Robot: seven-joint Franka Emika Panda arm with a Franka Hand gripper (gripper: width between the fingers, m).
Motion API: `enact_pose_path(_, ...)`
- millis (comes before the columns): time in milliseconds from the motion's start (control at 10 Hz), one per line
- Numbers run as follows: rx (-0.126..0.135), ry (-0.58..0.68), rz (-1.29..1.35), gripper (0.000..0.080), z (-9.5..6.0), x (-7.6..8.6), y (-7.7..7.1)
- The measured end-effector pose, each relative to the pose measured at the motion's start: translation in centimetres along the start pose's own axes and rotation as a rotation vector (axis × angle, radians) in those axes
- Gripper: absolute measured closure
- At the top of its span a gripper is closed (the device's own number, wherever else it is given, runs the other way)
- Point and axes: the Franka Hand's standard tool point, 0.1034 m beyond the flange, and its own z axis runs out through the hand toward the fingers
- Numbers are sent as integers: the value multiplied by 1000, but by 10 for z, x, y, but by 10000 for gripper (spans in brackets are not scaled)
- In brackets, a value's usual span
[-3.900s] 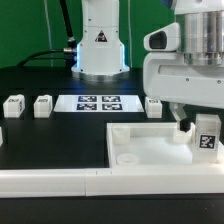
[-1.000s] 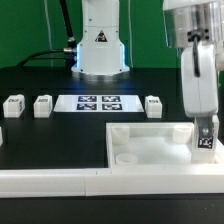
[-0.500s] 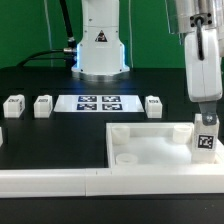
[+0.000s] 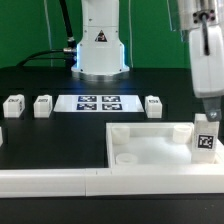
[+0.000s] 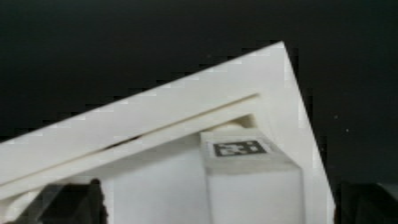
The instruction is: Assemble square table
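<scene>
The square table's slab [image 4: 160, 148] lies at the front of the black table, against the border wall [image 4: 50, 181]. The gripper [image 4: 208, 116] hangs just above the slab's corner on the exterior view's right, jaws spread wide and holding nothing. Directly beneath it one leg block [image 4: 205, 140] stands upright in that corner, tag facing out; the wrist view shows it [image 5: 240, 165] tucked inside the raised rim, though I cannot tell how firmly it is seated. Three more leg blocks [image 4: 12, 105] [image 4: 43, 104] [image 4: 153, 104] sit in a row behind the slab, on either side of the marker board [image 4: 97, 102]. The parts look like stiff, light, smooth plastic, unlikely to break but apt to slip. A leg is probably best pinched across its flat sides, and the slab by its rim.
</scene>
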Motion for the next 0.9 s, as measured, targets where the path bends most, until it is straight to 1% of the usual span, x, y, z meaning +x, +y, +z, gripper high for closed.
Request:
enact_pose_path(100, -6, 1, -47, 151, -2, -6, 13)
enact_pose_path(200, -12, -2, -147, 151, -4, -13, 22)
enact_pose_path(300, -14, -2, -211, 151, -3, -15, 24)
enact_pose_path(700, -12, -1, -542, 151, -1, -12, 23)
enact_pose_path(800, 1, 9, -628, 151, 3, -7, 26)
enact_pose_path(900, -13, 13, -717, 151, 6, -1, 39)
